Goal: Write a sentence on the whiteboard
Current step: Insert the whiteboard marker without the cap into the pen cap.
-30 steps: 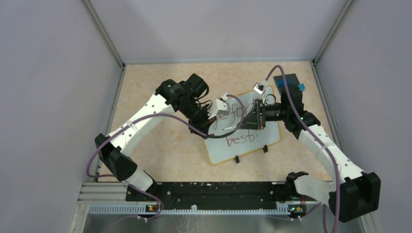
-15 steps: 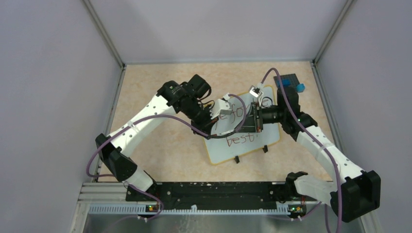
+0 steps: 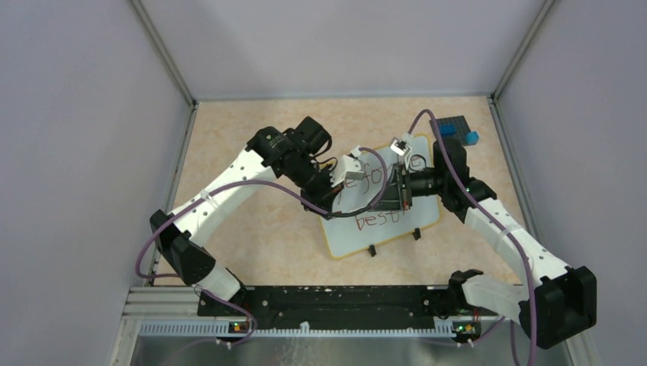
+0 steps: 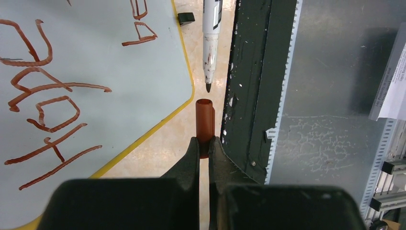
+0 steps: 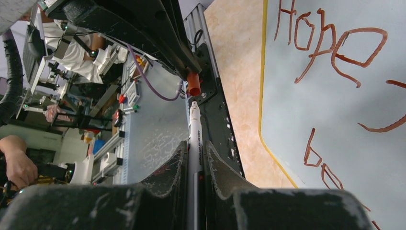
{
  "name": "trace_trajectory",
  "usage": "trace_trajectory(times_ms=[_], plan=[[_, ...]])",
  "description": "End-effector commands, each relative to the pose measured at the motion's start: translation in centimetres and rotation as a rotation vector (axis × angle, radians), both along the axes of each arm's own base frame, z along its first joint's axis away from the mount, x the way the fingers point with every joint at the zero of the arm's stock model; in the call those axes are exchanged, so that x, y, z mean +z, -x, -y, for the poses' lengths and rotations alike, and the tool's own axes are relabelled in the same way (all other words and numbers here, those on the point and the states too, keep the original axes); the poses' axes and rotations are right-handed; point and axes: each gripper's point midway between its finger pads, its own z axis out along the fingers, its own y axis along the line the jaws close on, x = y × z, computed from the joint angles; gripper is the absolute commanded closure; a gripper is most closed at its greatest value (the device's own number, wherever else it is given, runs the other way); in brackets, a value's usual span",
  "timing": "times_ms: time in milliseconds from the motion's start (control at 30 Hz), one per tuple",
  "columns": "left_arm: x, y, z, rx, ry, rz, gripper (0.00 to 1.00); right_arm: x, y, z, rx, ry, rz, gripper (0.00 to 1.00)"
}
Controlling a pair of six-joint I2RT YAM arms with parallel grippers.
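– Left wrist view: what are the left fingers (image 4: 196, 149) doing?
– They are clenched on a reddish-brown cap (image 4: 205, 117), and its open mouth points away from them. The marker (image 4: 211, 38) tip hangs just short of that mouth, not inside it.
– And the right fingers (image 5: 182, 155)?
– Clamped on the marker's barrel, with the tip aimed at the cap.
– Where's the whiteboard (image 3: 358, 238)?
– It's on the desk (image 3: 244, 152). From above, cap and marker meet over it. In the wrist views neither one touches it.
– The sentence (image 4: 43, 91)?
– It's on the board beside the fingers. "Hope" reads clearly, and "best." sits on the line below.
– Any containers?
– Only the cap. At the far right a studded plate (image 3: 460, 120) carries blue bricks (image 3: 450, 130), well apart from both fingers.
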Motion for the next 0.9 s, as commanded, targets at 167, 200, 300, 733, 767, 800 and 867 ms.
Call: trace_trajectory(times_ms=[167,200,300,733,767,800,867], plan=[[2.0,0.2,1.5,-0.041,0.081,0.017,1.00,1.0,0.0,-0.6,0.028,-0.023,0.052,1.00],[2.0,0.4,1.5,-0.047,0.083,0.012,1.00,1.0,0.0,-0.6,0.028,-0.022,0.051,1.00],[1.8,0.5,1.5,-0.052,0.073,0.007,1.00,1.0,0.1,-0.6,0.030,-0.024,0.051,1.00],[0.1,0.6,-0.3,-0.021,-0.008,0.029,1.00,1.0,0.4,-0.5,0.037,-0.020,0.060,1.00],[0.2,0.6,-0.1,-0.023,-0.005,0.028,1.00,1.1,0.4,-0.5,0.039,-0.021,0.061,1.00],[0.3,0.5,0.0,-0.025,0.001,0.026,1.00,1.1,0.4,-0.5,0.041,-0.022,0.060,1.00],[0.5,0.6,0.3,-0.033,0.012,0.014,1.00,1.0,0.4,-0.5,0.039,-0.020,0.059,1.00]])
